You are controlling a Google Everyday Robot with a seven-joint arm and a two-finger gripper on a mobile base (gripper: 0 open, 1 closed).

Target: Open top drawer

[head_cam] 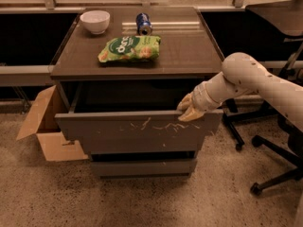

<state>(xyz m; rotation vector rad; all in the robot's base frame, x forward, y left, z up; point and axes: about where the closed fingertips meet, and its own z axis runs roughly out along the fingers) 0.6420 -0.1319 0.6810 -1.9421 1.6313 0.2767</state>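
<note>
The top drawer (137, 131) is a wide dark-grey front with pale scratch marks. It stands pulled out from the cabinet, and its dark inside shows behind the front. My gripper (189, 111) sits at the drawer front's upper right edge, on the rim, with pale fingers (195, 115) hooked over it. My white arm reaches in from the right.
On the cabinet top (189, 51) lie a green snack bag (129, 48), a white bowl (95, 21) and a blue can (142, 23). An open cardboard box (45, 126) stands at the left. Office chair legs (265, 174) stand at the right. A narrower lower drawer (144, 167) is shut.
</note>
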